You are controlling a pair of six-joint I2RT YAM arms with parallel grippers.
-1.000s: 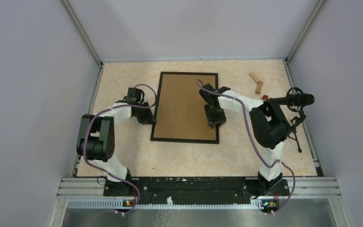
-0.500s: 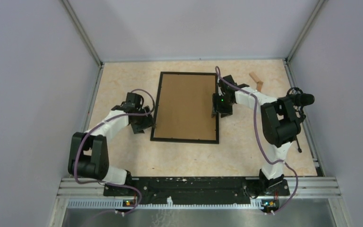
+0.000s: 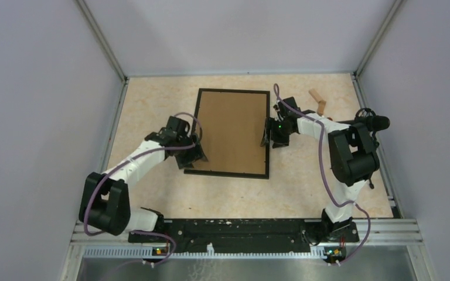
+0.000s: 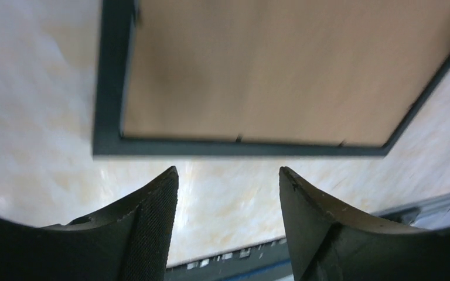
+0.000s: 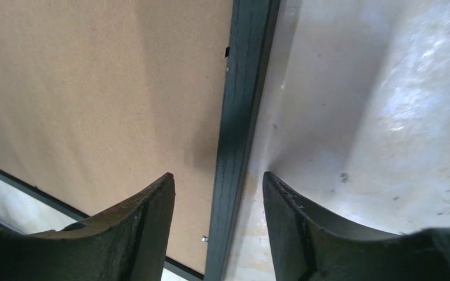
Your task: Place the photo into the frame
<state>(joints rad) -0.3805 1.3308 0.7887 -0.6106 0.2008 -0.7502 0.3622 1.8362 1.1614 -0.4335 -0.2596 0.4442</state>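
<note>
Frame count is one: the frame (image 3: pixel 229 132) lies flat in the middle of the table (image 3: pixel 152 99), brown back up. I have two tools. My left tool (image 4: pixel 228 175) is released, its two fingers spread and holding nothing, just beside the frame's near left corner. My right tool (image 5: pixel 218 178) is released too, its two fingers parted on either side of the frame's right rail; I cannot tell whether they touch it. Two small wooden blocks (image 3: pixel 318 100) lie together at the far right, well apart from the frame.
</note>
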